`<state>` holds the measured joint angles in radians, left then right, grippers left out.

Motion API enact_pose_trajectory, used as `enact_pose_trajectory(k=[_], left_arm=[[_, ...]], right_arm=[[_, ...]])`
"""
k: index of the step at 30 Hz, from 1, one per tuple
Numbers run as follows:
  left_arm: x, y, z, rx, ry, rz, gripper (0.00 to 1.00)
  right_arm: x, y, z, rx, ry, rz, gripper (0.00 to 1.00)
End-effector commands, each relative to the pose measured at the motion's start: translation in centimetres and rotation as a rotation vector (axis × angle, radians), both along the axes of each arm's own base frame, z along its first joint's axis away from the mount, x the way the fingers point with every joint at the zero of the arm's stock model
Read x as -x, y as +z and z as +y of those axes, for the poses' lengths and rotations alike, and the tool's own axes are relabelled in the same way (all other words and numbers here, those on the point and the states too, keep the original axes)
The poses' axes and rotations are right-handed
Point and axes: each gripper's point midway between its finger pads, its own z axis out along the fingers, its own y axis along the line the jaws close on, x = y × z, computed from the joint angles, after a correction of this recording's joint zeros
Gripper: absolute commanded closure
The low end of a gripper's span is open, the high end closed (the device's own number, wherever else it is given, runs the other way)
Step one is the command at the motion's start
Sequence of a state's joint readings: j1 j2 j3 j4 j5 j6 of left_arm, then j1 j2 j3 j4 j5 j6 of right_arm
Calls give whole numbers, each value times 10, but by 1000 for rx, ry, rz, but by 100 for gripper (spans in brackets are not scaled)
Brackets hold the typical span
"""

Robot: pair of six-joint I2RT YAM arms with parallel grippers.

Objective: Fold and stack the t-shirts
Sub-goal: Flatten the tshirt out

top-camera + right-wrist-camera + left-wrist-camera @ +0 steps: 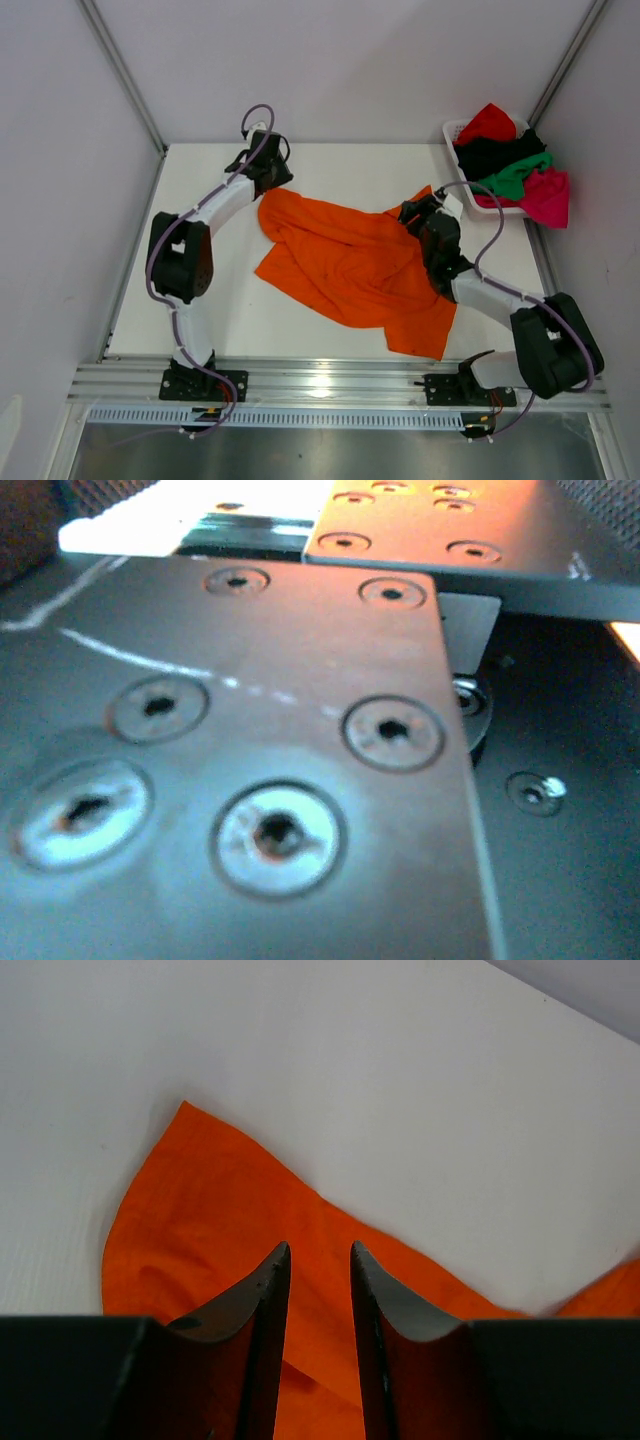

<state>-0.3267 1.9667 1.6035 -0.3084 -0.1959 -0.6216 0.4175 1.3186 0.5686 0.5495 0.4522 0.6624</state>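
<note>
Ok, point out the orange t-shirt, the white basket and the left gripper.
orange t-shirt (360,265), top view, middle of the cloth
white basket (450,130), top view, left corner of rim
left gripper (319,1250), left wrist view, midway between fingertips

Top view: high above the orange t-shirt (350,265), from its near side, looking down; well off, the whole garment fits.
Left wrist view: close over the orange t-shirt's far-left corner, looking down past the left gripper (318,1250) onto cloth and table (400,1080).
Right wrist view: hard against a dark screwed plate (250,730), blurred.
Shared: top and left wrist views both show that far-left corner.
</note>
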Motion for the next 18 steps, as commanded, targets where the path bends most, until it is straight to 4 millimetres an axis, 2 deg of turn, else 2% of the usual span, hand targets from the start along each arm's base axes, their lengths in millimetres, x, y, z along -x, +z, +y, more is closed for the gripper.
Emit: enact_pose_trajectory(k=[1,6,7,8,10,18], left_arm=[[8,32,-4,10,-44,-62,66],[17,29,-3,1,-56,-50,66],[18,29,-2,-3,-61,-47,66],[20,31,-2,-4,-62,-50,66],[25,34,-1,-9,-68,-52,66],[33,44,6,-34,-55,-67,66]], right_arm=[[-29,33,27,-75,93,-97,37],[-57,20,39,-110,123,-67,37],[-64,24,43,-116,126,-75,37],[-71,9,43,-118,126,-42,37],[-86,-5,44,-143,125,-9,37],[-123,-39,38,-268,106,59,38]])
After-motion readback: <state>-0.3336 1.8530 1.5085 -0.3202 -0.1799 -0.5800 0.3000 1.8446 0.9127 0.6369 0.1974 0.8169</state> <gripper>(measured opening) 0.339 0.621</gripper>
